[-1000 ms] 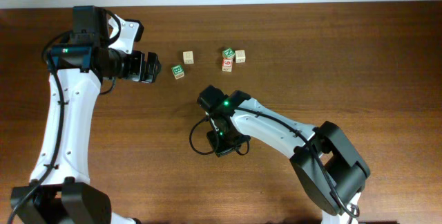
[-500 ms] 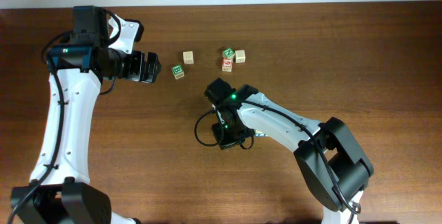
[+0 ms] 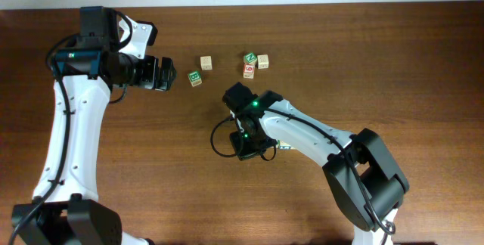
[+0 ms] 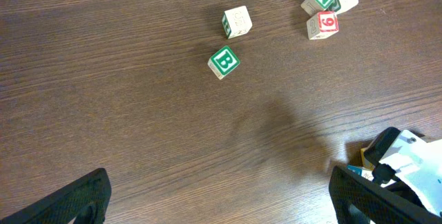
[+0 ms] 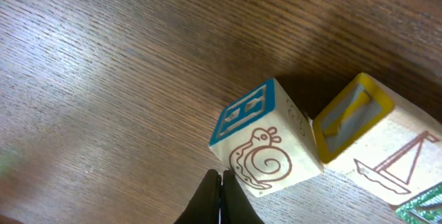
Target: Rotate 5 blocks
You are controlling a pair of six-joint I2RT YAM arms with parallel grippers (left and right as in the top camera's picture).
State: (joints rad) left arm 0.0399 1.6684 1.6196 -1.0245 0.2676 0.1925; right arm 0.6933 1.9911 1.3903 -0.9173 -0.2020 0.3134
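Note:
Two blocks lie side by side in the right wrist view. One is a pale cube with a blue-printed top and a brown snail [image 5: 266,151]. The other is a yellow-framed cube with a sailboat [image 5: 366,131]. My right gripper [image 5: 221,182] is shut with nothing between its fingers, its tips at the snail cube's lower left edge. In the overhead view the right wrist [image 3: 246,144] covers these blocks. More blocks lie at the far side: a green N cube [image 3: 250,58] and two pale cubes [image 3: 206,63] [image 3: 263,61]. My left gripper [image 3: 164,73] hangs open, left of them.
A green B cube [image 3: 195,79] [image 4: 224,61] and a red 6 cube [image 3: 248,70] [image 4: 324,23] lie among the far blocks. A sliver of green-printed cube [image 5: 423,210] shows at the right wrist view's bottom right corner. The right arm [image 3: 318,143] stretches across the table's middle.
The right wrist has shifted a little toward the far side and is still moving slowly over the two blocks. The left arm and the far blocks have not moved.

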